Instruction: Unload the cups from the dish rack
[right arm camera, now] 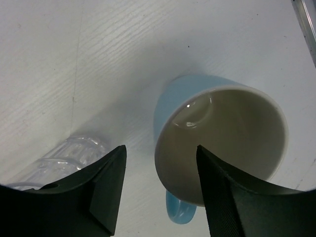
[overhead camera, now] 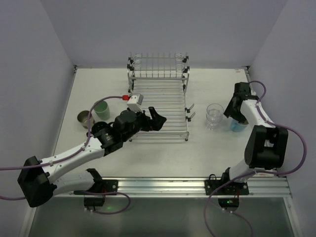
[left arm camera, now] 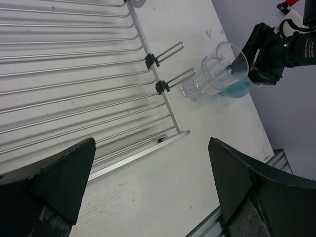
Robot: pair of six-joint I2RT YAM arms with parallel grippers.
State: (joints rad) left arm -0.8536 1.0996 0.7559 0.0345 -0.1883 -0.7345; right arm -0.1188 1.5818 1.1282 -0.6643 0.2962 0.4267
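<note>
Right gripper point(right arm camera: 160, 153) — jaws standing apart, gripping nothing | blue cup point(right arm camera: 182, 94) sitting upright on desk point(right arm camera: 74, 59), wall between them | left gripper point(left arm camera: 150, 148) gaping, well apart.

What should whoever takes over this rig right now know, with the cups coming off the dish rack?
Left pincer: open, empty, hovering over the front edge of the dish rack.
Right pincer: open, straddling the rim of the blue cup without gripping it.
Right of the rack on the table: blue cup, upright, with the clear glass beside it.
Left of the rack: green cup and beige cup.
Done: no cup shows on the rack.
Left: lift the right arm clear, then check the rack corner hidden under the left arm.
</note>
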